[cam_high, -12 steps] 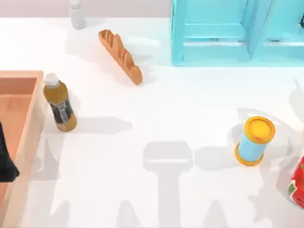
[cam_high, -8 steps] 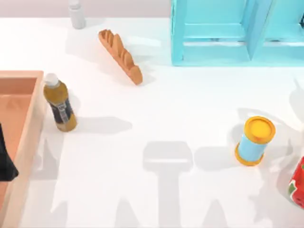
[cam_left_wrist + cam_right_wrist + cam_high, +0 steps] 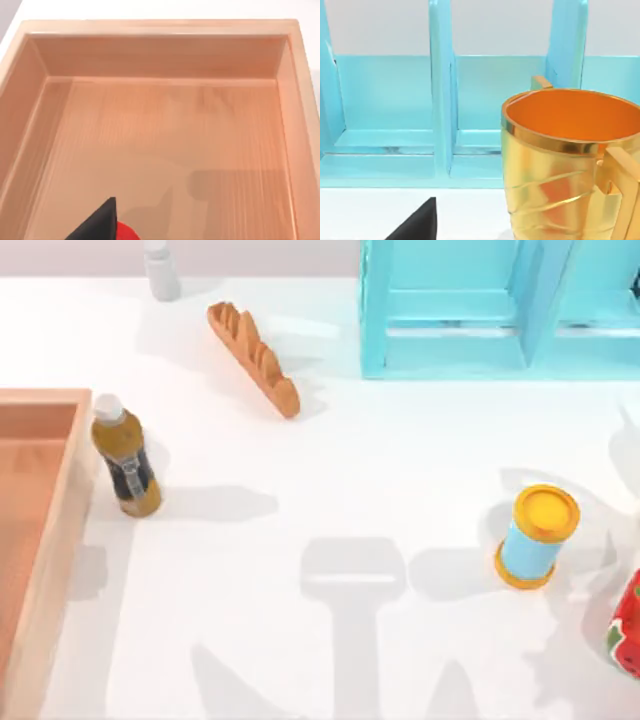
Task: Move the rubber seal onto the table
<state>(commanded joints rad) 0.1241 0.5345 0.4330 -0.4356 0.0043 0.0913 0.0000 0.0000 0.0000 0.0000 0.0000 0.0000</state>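
Left gripper [image 3: 102,220] hangs over the wooden tray [image 3: 165,50], one black fingertip in view beside a sliver of the rubber seal [image 3: 127,233] and its red knob (whether it grips the seal, I cannot tell). I judge the pick or early lift is in hand. Next comes a carry over the tray wall to the white table [image 3: 330,500], clear of the bottle [image 3: 125,455].

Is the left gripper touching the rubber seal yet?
Cannot tell. The left wrist view shows a black fingertip overlapping the rubber seal's red knob inside the tray, but no plain contact or gap.
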